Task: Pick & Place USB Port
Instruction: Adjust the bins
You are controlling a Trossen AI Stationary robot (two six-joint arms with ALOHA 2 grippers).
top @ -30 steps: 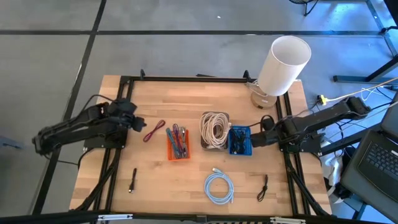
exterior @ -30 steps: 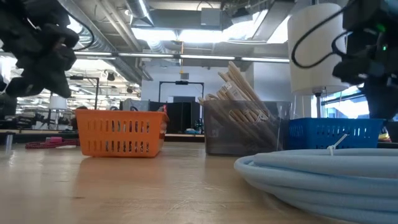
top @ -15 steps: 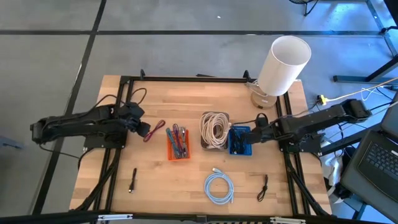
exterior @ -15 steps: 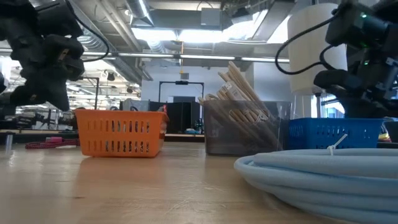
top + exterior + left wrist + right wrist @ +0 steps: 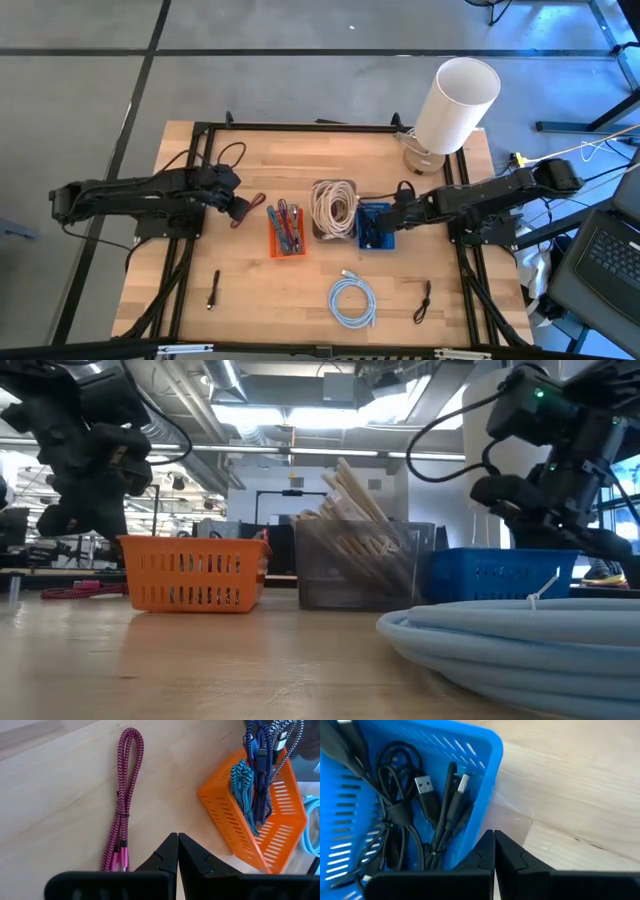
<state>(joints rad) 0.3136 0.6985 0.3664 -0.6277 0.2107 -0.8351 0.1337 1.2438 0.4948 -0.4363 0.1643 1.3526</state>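
A blue basket (image 5: 373,228) (image 5: 395,810) of black USB cables (image 5: 424,784) stands on the table right of a clear bin (image 5: 333,208) of beige cable. My right gripper (image 5: 393,216) (image 5: 493,838) is shut at the blue basket's right wall. An orange basket (image 5: 286,230) (image 5: 260,815) holds braided cables. A pink braided cable (image 5: 247,209) (image 5: 122,815) lies flat on the wood left of it. My left gripper (image 5: 234,206) (image 5: 177,840) is shut and hovers just beside the pink cable's plug end, between it and the orange basket. My right gripper pushes the blue basket with its shut fingertips (image 5: 487,845), set against the outer face of the right wall (image 5: 492,790) near a corner. The fingers come from the table's right, slanting down. The basket sits upright on the table, its left side against the clear bin.
A light blue cable coil (image 5: 352,302) (image 5: 510,635) lies near the front edge. Two short black cables (image 5: 214,290) (image 5: 423,300) lie at front left and front right. A white cylinder lamp (image 5: 455,100) stands at the far right corner.
My right gripper has moved toward the table's left, and the blue basket and the clear bin beside it have slid left along the table. My left gripper has moved toward the table's right, closer to the pink cable.
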